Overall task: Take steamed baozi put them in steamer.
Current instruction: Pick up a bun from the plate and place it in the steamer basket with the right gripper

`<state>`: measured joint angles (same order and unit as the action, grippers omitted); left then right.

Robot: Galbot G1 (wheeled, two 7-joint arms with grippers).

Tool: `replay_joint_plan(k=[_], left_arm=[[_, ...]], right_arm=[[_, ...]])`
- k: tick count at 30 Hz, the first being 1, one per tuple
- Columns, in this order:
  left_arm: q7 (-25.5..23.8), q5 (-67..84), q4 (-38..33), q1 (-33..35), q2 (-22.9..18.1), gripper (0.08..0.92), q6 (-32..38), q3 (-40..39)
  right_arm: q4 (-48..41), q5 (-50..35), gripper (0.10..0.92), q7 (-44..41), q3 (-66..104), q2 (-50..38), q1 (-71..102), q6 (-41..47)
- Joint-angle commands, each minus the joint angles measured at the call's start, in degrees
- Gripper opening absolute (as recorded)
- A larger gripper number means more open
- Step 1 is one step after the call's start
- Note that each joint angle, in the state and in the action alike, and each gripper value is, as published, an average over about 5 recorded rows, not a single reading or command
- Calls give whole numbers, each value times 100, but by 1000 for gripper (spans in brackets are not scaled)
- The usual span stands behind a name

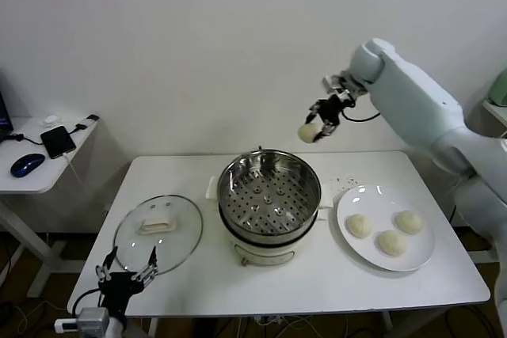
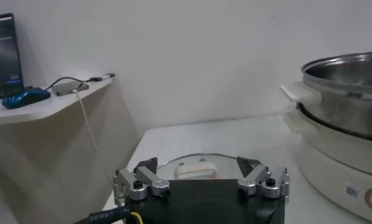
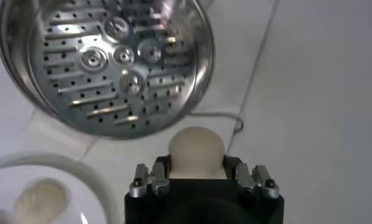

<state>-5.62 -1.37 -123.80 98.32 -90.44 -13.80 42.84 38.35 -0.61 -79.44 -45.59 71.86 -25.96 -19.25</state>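
Stainless-steel round steamer (image 1: 268,195) with its perforated tray sits mid-frame on the white bench (image 1: 380,282). Upper right, the right gripper (image 1: 315,128) clenches one pale cream baozi (image 1: 308,132) in the air; three more lie on the white plate (image 1: 354,203) at right. Lower left, the left gripper (image 1: 127,269) hangs spread beside the glass lid (image 1: 131,239).
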Motion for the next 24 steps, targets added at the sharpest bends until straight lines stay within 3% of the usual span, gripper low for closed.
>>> replay_joint_plan(k=[1, 10, 18, 24], left_arm=[[15, 18, 6, 14, -48, 823, -9, 7], [23, 36, -14, 12, -74, 823, -9, 36], [24, 35, 44, -42, -88, 823, -14, 24], [65, 37, 39, -86, -109, 823, 20, 24]], right_arm=[[-16, -734, 585, 147, -1306, 674, -454, -1894], [152, 461, 585, 465, -1395, 913, -63, -3055], [296, 1554, 585, 616, -1152, 856, 265, -3075], [257, 1588, 585, 1133, -1192, 849, 400, -3075]])
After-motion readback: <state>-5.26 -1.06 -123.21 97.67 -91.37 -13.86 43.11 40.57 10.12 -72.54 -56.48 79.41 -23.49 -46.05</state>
